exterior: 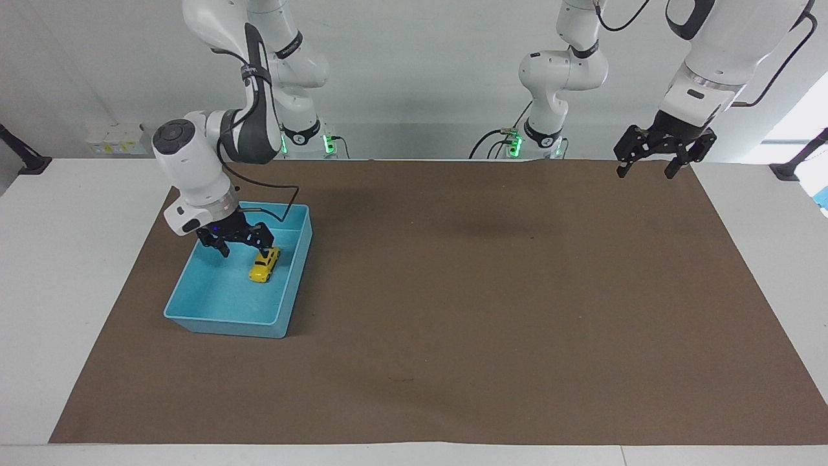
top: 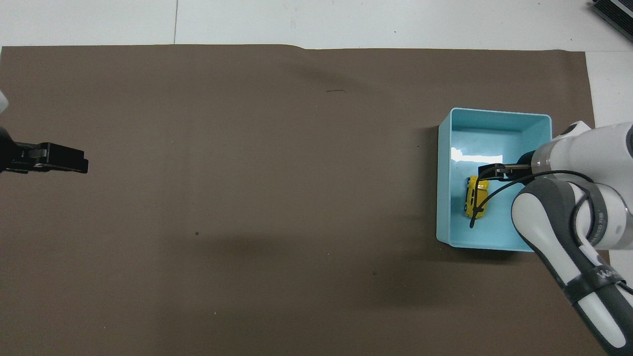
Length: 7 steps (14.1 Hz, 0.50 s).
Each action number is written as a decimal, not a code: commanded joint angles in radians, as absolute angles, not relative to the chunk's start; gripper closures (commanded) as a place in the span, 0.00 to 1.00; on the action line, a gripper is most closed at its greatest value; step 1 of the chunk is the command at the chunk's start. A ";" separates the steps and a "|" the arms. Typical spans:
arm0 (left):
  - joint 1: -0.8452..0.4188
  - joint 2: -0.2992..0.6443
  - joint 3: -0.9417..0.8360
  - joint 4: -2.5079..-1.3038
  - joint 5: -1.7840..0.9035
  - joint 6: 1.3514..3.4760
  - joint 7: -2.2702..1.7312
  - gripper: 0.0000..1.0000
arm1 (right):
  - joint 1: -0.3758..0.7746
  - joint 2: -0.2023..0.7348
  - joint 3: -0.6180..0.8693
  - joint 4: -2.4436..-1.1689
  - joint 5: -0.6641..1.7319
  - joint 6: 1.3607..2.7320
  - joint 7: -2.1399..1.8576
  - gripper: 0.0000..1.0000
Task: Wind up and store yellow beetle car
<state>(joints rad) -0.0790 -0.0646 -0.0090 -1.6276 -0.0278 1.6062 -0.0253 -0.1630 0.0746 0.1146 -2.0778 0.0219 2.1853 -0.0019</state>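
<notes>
The yellow beetle car [exterior: 264,265] lies on the floor of the blue bin [exterior: 223,327], free of any gripper; it also shows in the overhead view [top: 475,197]. My right gripper [exterior: 240,246] is open and empty, raised a little above the car, over the bin's part nearer to the robots. In the overhead view the right gripper [top: 487,170] shows over the bin [top: 494,111], and a black cable crosses over the car. My left gripper [exterior: 645,172] is open and empty and waits in the air over the left arm's end of the table; it also shows in the overhead view [top: 79,164].
A brown mat [exterior: 485,310] covers most of the white table [exterior: 77,272]. The bin stands on the mat toward the right arm's end.
</notes>
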 commanded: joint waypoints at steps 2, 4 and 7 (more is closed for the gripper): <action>-0.071 -0.074 -0.012 -1.624 -0.040 1.588 -0.025 0.00 | -0.166 0.032 0.127 -2.042 0.003 2.092 0.043 0.00; -0.071 -0.074 -0.011 -1.624 -0.040 1.588 -0.025 0.00 | -0.144 0.020 0.132 -2.042 -0.002 2.079 0.051 0.00; -0.071 -0.074 -0.011 -1.624 -0.040 1.588 -0.025 0.00 | -0.083 -0.014 0.132 -2.037 -0.008 2.039 0.152 0.00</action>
<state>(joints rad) -0.0790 -0.0646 -0.0090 -1.6276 -0.0278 1.6062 -0.0253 -0.1081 0.0163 0.1225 -2.0400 0.0159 2.0759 0.0842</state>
